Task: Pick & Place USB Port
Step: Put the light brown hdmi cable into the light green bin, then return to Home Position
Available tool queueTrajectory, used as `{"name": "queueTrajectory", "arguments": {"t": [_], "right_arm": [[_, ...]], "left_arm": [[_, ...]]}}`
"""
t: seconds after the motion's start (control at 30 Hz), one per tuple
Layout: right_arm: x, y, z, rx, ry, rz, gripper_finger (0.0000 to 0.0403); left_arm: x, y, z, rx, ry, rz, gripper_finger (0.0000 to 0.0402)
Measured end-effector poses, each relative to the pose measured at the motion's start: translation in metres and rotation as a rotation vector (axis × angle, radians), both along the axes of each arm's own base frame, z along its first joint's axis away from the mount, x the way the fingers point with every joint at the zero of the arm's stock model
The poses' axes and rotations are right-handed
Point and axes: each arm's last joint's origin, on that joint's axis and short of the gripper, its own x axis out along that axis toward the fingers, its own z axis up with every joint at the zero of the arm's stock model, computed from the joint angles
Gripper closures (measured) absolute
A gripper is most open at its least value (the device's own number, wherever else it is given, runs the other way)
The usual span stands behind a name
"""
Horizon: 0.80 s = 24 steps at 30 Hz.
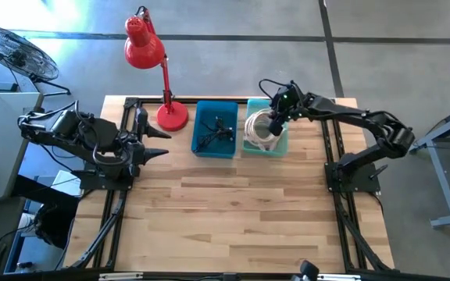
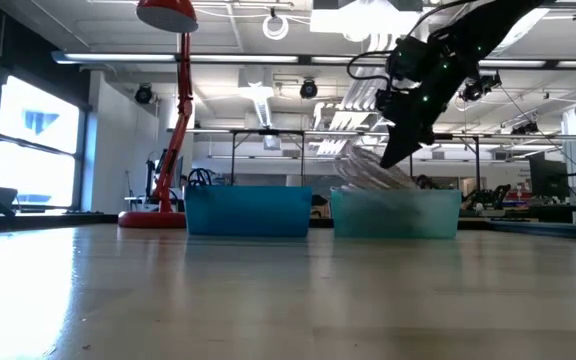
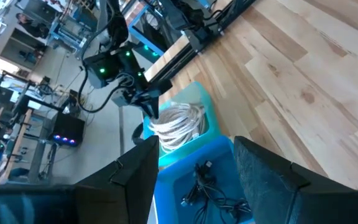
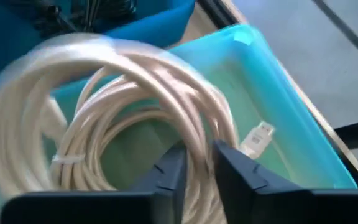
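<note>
Over the pale teal plastic bin (image 1: 280,145) at the surface's far edge, my right gripper (image 4: 196,163) is letting go of the coiled white USB cable (image 4: 135,106), whose loose loops could snag the rim.

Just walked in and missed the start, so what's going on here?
The right pincer is opening on a coiled white USB cable, releasing it over the light teal plastic bin. Black cables lie in the darker blue plastic bin beside it. The left pincer waits open at the table's left side.
</note>
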Motion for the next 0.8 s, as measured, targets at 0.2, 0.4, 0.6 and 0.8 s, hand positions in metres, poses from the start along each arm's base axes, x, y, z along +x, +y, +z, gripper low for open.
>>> {"name": "queueTrajectory", "arguments": {"t": [0.2,0.4,0.6,0.8], "right_arm": [[0.007,0.001,0.012,-0.076,-0.001,-0.02,0.0265],[0.014,0.006,0.049,-0.117,-0.072,0.004,0.0238],[0.011,0.024,0.103,-0.167,-0.148,0.051,0.0238],[-0.003,0.055,0.149,-0.174,-0.218,0.138,0.0236]], "left_arm": [[0.0,0.0,-0.001,0.004,0.012,0.001,0.0199],[-0.003,0.001,-0.006,0.05,0.069,-0.009,0.0199],[-0.005,0.003,-0.008,0.075,0.091,0.034,0.0199],[-0.002,0.002,0.002,0.029,-0.017,0.019,0.0199]]}}
